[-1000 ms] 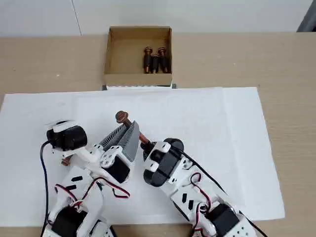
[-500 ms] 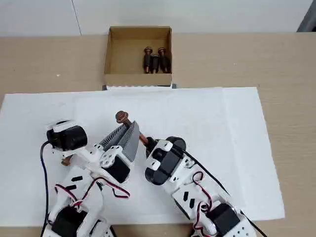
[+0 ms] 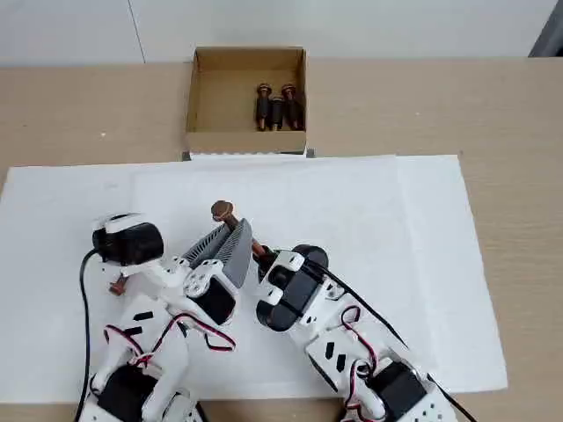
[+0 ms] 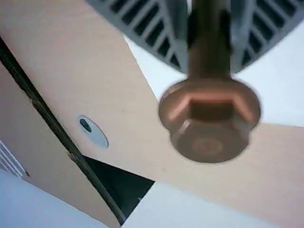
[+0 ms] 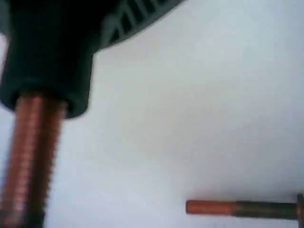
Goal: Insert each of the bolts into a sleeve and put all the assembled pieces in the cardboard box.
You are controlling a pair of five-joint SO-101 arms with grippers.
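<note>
My left gripper (image 3: 233,232) is shut on a copper bolt (image 3: 223,212), its grey fingers (image 4: 142,28) on either side of the shaft just behind the hex head (image 4: 209,118). The bolt's threaded shaft (image 5: 28,161) runs into a black sleeve (image 5: 45,61), held by my right gripper (image 3: 265,258) close beside the left one over the white paper. The cardboard box (image 3: 211,97) stands at the table's far side with three assembled pieces (image 3: 276,107) lying in it. One more loose bolt (image 5: 242,209) lies on the paper, beneath the left arm (image 3: 116,286).
A large white paper sheet (image 3: 378,229) covers the table in front of the box. Both arms crowd the near middle, with red and black cables (image 3: 352,325) along them. Bare paper stretches to the right and between the grippers and the box.
The left arm has shifted slightly right, carrying the bolt head a little toward the right gripper. The right gripper with the sleeve has barely moved.
</note>
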